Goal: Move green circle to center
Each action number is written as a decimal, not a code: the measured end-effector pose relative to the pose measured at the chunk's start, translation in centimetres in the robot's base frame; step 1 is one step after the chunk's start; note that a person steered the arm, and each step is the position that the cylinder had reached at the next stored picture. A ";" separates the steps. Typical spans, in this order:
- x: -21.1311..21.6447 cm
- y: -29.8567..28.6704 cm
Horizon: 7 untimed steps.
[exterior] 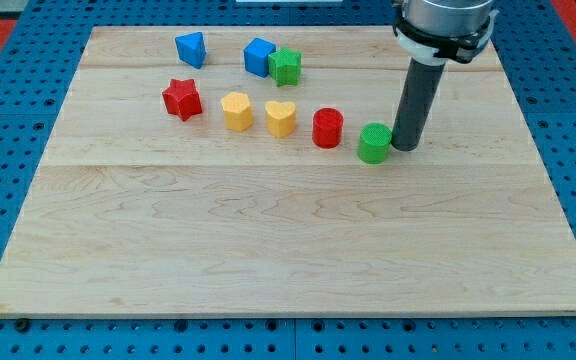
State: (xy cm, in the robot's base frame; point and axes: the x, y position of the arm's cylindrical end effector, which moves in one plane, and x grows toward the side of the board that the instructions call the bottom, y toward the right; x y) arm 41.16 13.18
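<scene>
Green circle | my tip touching its right side | red cylinder just left | tool: none in view

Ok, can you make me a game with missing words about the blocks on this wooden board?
1. My tip sits just to the view's right of the ______ circle.
2. The red circle is between that circle and the yellow ______.
3. The green star touches the blue ______.
4. The blue triangle lies above the ______ star.

Missing words: green; heart; cube; red
</scene>
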 end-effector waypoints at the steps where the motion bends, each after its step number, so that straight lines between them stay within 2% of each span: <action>1: -1.2 -1.5; 3: -0.9 -5.3; 7: 2.1 -7.7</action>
